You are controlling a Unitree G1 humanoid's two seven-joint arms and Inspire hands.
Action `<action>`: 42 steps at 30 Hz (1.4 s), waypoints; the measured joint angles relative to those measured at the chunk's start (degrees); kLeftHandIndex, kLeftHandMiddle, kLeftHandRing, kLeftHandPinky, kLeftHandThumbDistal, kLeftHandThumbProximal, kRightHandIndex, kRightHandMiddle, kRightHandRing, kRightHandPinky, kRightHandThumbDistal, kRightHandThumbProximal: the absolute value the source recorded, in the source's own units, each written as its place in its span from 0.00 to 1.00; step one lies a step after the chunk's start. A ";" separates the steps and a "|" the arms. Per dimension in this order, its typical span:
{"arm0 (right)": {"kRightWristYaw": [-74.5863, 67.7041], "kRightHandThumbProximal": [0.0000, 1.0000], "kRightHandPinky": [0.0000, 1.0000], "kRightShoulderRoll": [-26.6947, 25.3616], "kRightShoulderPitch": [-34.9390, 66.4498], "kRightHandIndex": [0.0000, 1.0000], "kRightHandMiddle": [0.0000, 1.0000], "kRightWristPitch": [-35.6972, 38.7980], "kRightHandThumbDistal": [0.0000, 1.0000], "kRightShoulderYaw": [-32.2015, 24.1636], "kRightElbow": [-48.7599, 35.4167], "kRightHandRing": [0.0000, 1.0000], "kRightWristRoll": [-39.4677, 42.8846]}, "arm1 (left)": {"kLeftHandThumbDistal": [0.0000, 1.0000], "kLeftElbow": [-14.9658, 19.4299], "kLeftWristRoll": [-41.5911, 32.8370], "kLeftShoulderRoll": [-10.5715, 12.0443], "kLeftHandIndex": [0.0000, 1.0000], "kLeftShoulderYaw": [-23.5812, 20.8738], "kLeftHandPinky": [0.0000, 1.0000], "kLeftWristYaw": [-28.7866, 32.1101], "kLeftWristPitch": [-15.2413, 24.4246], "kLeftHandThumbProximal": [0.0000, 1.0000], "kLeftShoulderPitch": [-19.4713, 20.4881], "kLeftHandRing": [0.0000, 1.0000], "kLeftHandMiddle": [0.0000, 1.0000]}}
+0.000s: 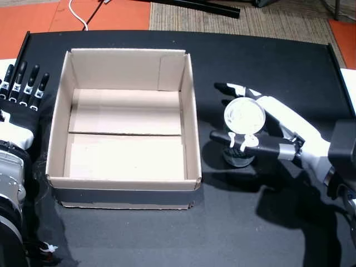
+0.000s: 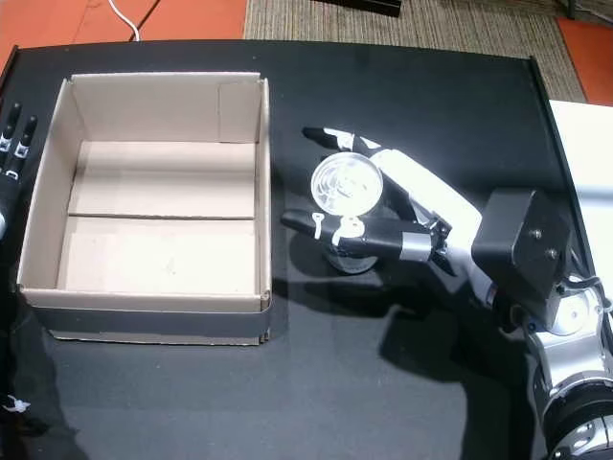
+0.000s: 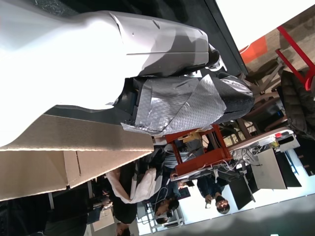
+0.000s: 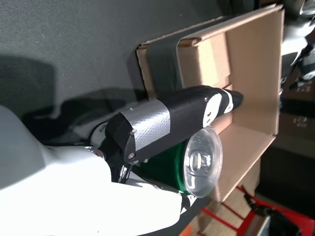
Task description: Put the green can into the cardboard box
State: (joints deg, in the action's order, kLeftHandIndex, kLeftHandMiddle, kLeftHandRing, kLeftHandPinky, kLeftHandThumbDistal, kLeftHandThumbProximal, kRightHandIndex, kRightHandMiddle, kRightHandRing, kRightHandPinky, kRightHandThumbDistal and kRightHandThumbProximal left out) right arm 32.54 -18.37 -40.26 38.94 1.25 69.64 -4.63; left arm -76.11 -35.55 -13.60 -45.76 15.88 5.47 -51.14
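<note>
The green can stands upright just right of the cardboard box; in both head views I mostly see its silver top (image 1: 243,115) (image 2: 346,185). My right hand (image 1: 270,133) (image 2: 414,209) is open around the can, thumb on the near side and fingers on the far side. Its green side (image 4: 172,169) shows under the taped thumb in the right wrist view. Whether the can touches the table, I cannot tell. The open-topped box (image 1: 192,128) (image 2: 261,192) (image 4: 256,73) holds nothing. My left hand (image 1: 21,92) (image 2: 11,144) rests left of the box, open, fingers straight.
A black table (image 1: 267,61) carries everything; its far edge meets orange floor and a woven mat (image 1: 267,19). In the left wrist view the box's outer wall (image 3: 74,147) is close by, and people sit at desks in the room beyond.
</note>
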 measured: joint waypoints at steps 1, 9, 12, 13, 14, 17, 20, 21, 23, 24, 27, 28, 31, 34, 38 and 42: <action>-0.53 0.59 1.00 0.07 -0.18 1.00 1.00 -0.29 1.00 0.00 0.45 1.00 -0.10 | 0.00 0.00 0.00 -0.01 0.57 -0.04 0.92 0.04 0.00 1.00 0.00 0.80 0.61; -7.69 0.44 0.89 0.23 -2.89 0.90 0.91 -0.67 1.00 0.14 2.95 0.93 -2.51 | 0.00 0.00 -0.14 -0.23 0.56 -0.97 0.88 0.42 -0.13 0.97 0.00 0.68 0.56; -11.05 0.47 0.90 0.18 -4.31 0.90 0.90 -0.48 0.97 0.76 3.51 0.93 -4.61 | 0.00 0.00 -0.16 -0.33 0.54 -1.60 0.86 0.46 -0.18 1.00 0.00 0.63 0.53; -12.28 0.48 0.91 0.14 -4.68 0.90 0.90 -0.47 0.97 1.22 3.72 0.93 -5.53 | 0.00 0.00 -0.17 -0.37 0.52 -1.67 0.84 0.45 -0.19 1.00 -0.01 0.61 0.51; -13.59 0.47 0.91 0.03 -4.97 0.90 0.90 -0.53 0.94 1.94 3.93 0.93 -6.53 | 0.00 0.00 -0.17 -0.40 0.51 -1.74 0.83 0.44 -0.19 1.00 -0.02 0.60 0.51; -16.21 0.41 0.90 -0.22 -5.25 0.88 0.88 -1.02 0.90 3.15 4.61 0.92 -8.98 | 0.00 0.00 -0.12 -0.44 0.49 -1.82 0.83 0.42 -0.19 1.00 -0.06 0.58 0.49; -16.54 0.33 0.85 -0.30 -5.84 0.86 0.86 -1.80 0.91 3.37 5.27 0.90 -9.63 | 0.00 0.00 -0.09 -0.46 0.50 -1.83 0.81 0.42 -0.19 1.00 -0.06 0.56 0.48; -16.54 0.26 0.83 -0.29 -6.09 0.85 0.85 -2.05 0.88 3.37 5.38 0.88 -9.69 | 0.00 0.00 -0.09 -0.47 0.50 -1.85 0.81 0.42 -0.20 1.00 -0.07 0.56 0.48; -16.29 0.23 0.80 -0.27 -6.69 0.83 0.81 -2.83 0.93 3.37 5.54 0.83 -9.76 | 0.00 0.00 -0.11 -0.47 0.47 -1.91 0.80 0.42 -0.32 1.00 -0.10 0.56 0.46; -15.74 0.22 0.79 -0.21 -6.96 0.82 0.80 -3.10 0.95 3.31 5.54 0.81 -9.72 | 0.00 0.00 -0.10 -0.47 0.46 -1.95 0.80 0.42 -0.33 1.00 -0.11 0.56 0.45; -13.31 0.32 0.73 0.42 -7.35 0.78 0.76 -3.59 1.00 2.87 5.55 0.77 -9.49 | 0.00 0.00 -0.07 -0.48 0.48 -1.95 0.83 0.30 -0.33 1.00 -0.20 0.58 0.47; -12.61 0.33 0.72 0.68 -7.37 0.78 0.76 -3.74 1.00 2.73 5.55 0.76 -9.39 | 0.00 0.00 -0.07 -0.48 0.48 -1.96 0.84 0.30 -0.33 1.00 -0.22 0.58 0.48; -10.05 0.21 0.71 1.26 -7.39 0.77 0.73 -4.08 0.98 1.98 5.57 0.75 -8.46 | 0.00 0.00 -0.10 -0.49 0.50 -2.04 0.89 0.27 -0.38 1.00 -0.33 0.61 0.51; -7.39 0.00 0.70 1.82 -7.41 0.72 0.69 -4.90 0.78 0.74 5.58 0.70 -6.88 | 0.00 0.00 -0.08 -0.55 0.51 -2.07 0.91 -0.46 -0.57 1.00 -0.59 0.63 0.54; -3.38 0.00 0.64 2.81 -7.51 0.61 0.57 -8.00 0.40 -1.51 5.58 0.59 -4.23 | 0.00 0.00 -0.11 -0.72 0.56 -2.16 0.90 -0.56 -0.68 0.99 -0.93 0.65 0.57; 0.26 0.00 0.52 4.43 -7.51 0.40 0.38 -9.44 0.01 -3.23 5.58 0.44 -2.21 | 0.00 0.00 -0.13 -0.75 0.55 -2.27 0.91 -0.56 -0.67 0.99 -0.99 0.66 0.58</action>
State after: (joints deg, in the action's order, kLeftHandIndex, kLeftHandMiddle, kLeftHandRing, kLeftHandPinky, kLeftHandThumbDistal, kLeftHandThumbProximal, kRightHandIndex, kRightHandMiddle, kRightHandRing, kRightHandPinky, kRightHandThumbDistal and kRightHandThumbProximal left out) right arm 32.81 -13.94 -47.77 29.50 -1.98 75.21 -6.85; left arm -76.11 -35.68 -14.35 -48.03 15.32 4.80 -52.13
